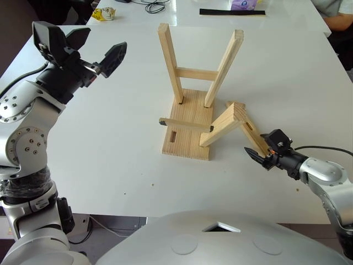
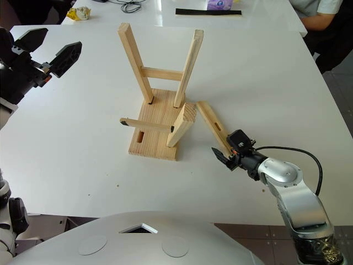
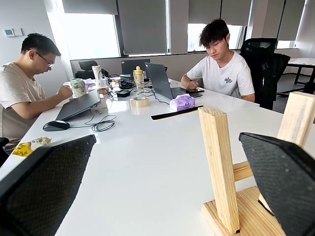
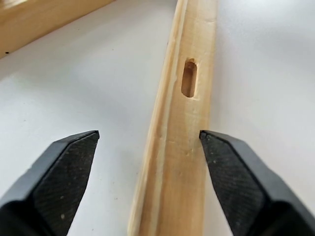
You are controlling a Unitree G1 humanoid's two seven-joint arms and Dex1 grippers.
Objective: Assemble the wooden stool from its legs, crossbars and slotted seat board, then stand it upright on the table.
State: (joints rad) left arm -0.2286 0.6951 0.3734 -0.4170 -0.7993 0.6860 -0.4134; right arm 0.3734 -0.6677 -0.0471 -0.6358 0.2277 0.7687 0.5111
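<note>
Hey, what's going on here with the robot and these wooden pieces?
A humanoid robot is partway through building a stool. The seat board lies flat on the table with two legs and a crossbar standing in it; a third leg also stands in it. The right tool is open around the end of the fourth leg, lying loose on the table. The left tool hangs open, raised to the side.

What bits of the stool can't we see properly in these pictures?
- Head views: near end of the lying leg, hidden by the right gripper.
- Head views: part of the seat board's right edge, behind the third standing leg.
- Left wrist view: foot of one upright leg, behind a finger of the left gripper.
- Right wrist view: both ends of the lying leg, cut off by the edges.
</note>
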